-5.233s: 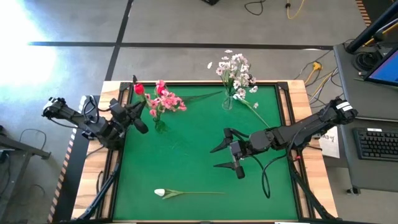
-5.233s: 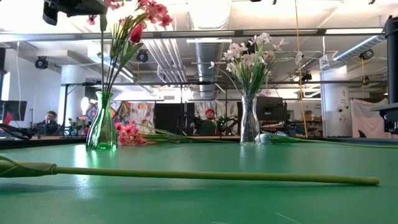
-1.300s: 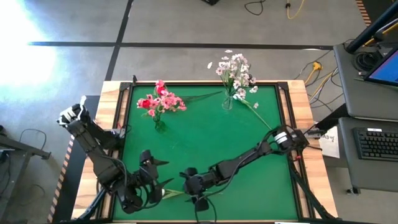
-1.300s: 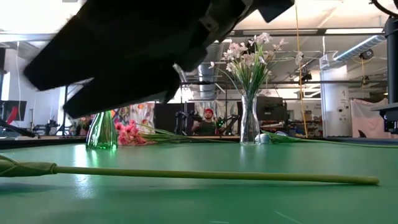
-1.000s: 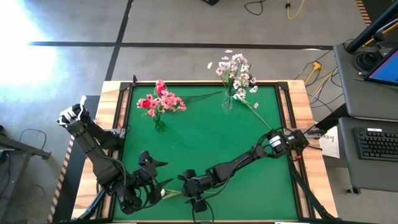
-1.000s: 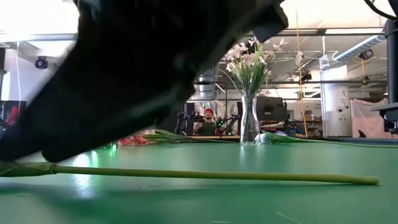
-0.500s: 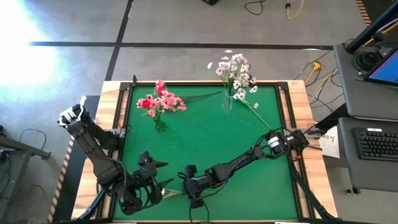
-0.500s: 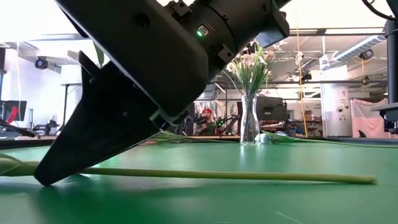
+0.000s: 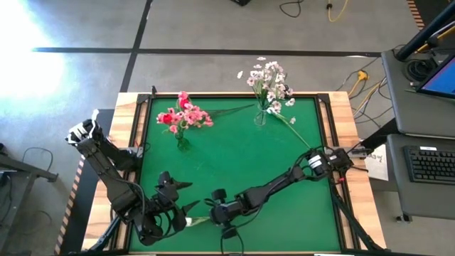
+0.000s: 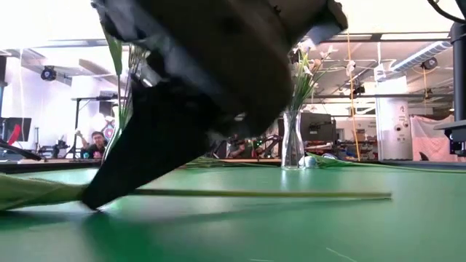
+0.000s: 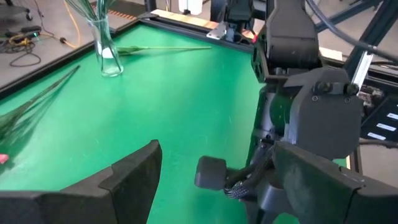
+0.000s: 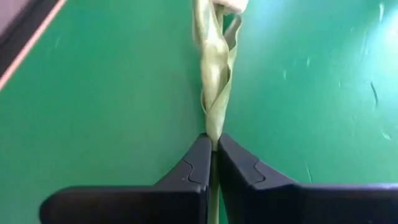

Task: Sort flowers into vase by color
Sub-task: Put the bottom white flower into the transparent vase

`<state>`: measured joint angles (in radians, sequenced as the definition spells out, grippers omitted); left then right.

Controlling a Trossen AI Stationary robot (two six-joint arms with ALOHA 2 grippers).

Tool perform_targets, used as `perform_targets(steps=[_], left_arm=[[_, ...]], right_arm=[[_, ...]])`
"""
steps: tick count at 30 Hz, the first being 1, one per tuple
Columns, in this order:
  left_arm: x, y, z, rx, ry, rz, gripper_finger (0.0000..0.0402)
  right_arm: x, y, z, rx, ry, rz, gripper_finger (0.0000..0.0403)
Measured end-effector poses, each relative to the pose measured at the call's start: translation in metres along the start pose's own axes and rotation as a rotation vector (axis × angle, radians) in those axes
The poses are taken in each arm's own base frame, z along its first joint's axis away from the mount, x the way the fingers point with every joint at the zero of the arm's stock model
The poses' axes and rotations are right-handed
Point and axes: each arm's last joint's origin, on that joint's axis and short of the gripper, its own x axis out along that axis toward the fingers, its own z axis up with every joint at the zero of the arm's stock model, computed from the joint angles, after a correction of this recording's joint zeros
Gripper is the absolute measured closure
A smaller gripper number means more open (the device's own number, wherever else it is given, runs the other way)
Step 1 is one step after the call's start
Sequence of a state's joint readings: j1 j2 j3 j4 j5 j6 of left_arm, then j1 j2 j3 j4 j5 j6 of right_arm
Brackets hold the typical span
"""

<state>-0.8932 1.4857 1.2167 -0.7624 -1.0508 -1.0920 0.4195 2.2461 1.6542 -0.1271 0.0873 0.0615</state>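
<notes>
The right gripper (image 12: 212, 163) is pinched tight on the stem of the white-bud flower (image 12: 214, 81), just below its leaves, low on the near part of the green counter (image 9: 234, 171). Gripping the thin stem, not the bud, likely spares the blossom and leaves the long stalk free to go into a vase. The left gripper (image 11: 214, 177) waits close beside it, fingers spread wide and empty, perhaps ready to help. The right wrist view alone shows the stem caught between the fingers; from above the arm hides that contact. The high view shows the goals: the vase of pink flowers (image 9: 182, 119) and the vase of white flowers (image 9: 269, 89) at the far side. In the low view the stem (image 10: 291, 194) lies nearly flat
</notes>
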Motion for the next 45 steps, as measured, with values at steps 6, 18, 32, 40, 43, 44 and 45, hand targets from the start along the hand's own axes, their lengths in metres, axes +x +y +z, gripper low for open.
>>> perform_targets(steps=[6, 18, 32, 40, 43, 44, 45], left_arm=[[0.0, 0.0, 0.001, 0.01, -0.019, 0.01, 0.0109], [0.001, -0.002, 0.005, 0.105, -0.096, 0.037, 0.0109], [0.018, -0.004, 0.024, 0.302, -0.183, 0.119, 0.0109], [0.043, -0.019, 0.062, 0.439, -0.243, -0.11, 0.0109], [0.06, -0.017, 0.071, 0.462, -0.276, -0.112, 0.0109], [0.067, -0.016, 0.074, 0.465, -0.284, -0.117, 0.0109], [0.075, -0.016, 0.076, 0.465, -0.295, -0.134, 0.011]], right_arm=[[-0.05, 0.003, 0.017, -0.085, -0.056, 0.026, 0.039], [-0.15, -0.001, -0.025, -0.104, -0.351, 0.043, 0.039], [-0.223, -0.008, -0.027, -0.244, -0.936, 0.027, 0.039], [-0.242, -0.013, -0.005, -0.331, -1.165, -0.092, 0.039], [-0.246, -0.013, 0.002, -0.369, -1.188, -0.111, 0.039], [-0.248, -0.013, 0.004, -0.374, -1.197, -0.118, 0.039], [-0.249, -0.013, 0.006, -0.383, -1.206, -0.128, 0.039]])
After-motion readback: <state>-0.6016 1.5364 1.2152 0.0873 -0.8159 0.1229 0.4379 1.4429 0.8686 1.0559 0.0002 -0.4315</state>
